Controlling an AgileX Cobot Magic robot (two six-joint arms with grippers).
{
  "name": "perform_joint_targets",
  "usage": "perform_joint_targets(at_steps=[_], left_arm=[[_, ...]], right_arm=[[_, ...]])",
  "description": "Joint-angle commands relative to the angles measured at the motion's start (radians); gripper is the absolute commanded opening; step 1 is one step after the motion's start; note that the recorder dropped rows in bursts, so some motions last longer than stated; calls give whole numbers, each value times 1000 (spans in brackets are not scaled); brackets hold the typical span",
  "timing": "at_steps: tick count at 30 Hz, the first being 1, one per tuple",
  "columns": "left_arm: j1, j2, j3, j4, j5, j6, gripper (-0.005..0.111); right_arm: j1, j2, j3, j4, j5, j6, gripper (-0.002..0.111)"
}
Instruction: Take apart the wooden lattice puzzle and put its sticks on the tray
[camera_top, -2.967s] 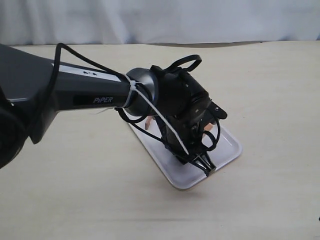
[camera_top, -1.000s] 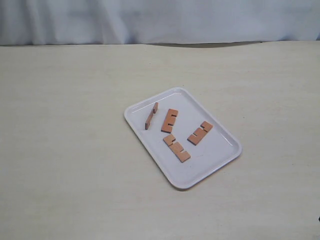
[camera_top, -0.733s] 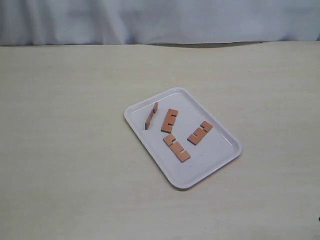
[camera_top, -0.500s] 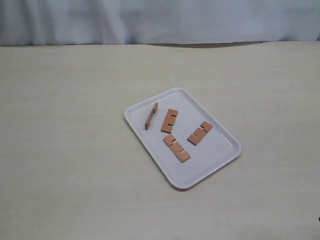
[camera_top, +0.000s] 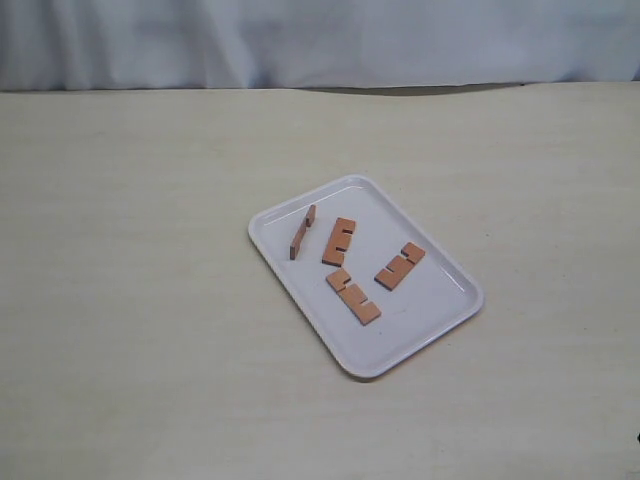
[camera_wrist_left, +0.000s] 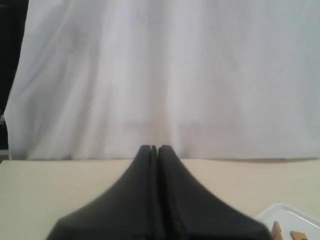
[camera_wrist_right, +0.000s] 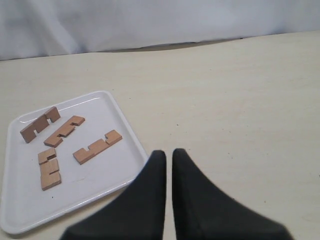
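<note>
The white tray (camera_top: 432, 300) lies slantwise on the table. Four separate reddish-brown notched sticks rest in it: one on its edge (camera_top: 302, 231), and three flat (camera_top: 340, 241) (camera_top: 400, 266) (camera_top: 353, 296). No assembled lattice shows. Neither arm appears in the exterior view. My left gripper (camera_wrist_left: 154, 148) is shut with nothing in it, away from the tray, whose corner (camera_wrist_left: 290, 217) shows beside it. My right gripper (camera_wrist_right: 169, 152) is shut and empty, raised well clear of the tray; the sticks (camera_wrist_right: 98, 147) lie apart from it.
A beige table (camera_top: 140, 300) surrounds the tray. A white cloth backdrop (camera_top: 320, 40) hangs along the far edge.
Three seconds ago the left arm hung over the tray, hiding most of it; it has since pulled out of the exterior view. Over the last second nothing in that view has moved.
</note>
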Motion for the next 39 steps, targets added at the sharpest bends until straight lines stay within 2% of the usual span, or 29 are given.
perform_joint_targets(at_steps=[1, 5, 10, 20, 31, 39], left_arm=[[-6, -2, 18, -4, 26, -7, 0], [-6, -2, 18, -4, 94, -7, 0], [-6, -2, 18, -10, 116, -7, 0], [-6, -2, 18, -57, 297, -42, 0], [-6, -2, 18, -23, 302, -30, 0], [-6, -2, 18, -4, 367, -33, 0]], right_arm=[[-4, 8, 4, -1, -13, 1, 5], [-4, 8, 4, -1, -13, 1, 5], [-4, 8, 4, -1, -13, 1, 5], [-4, 8, 4, -1, -13, 1, 5], [-4, 8, 4, -1, -13, 1, 5], [-4, 8, 4, -1, -13, 1, 5]])
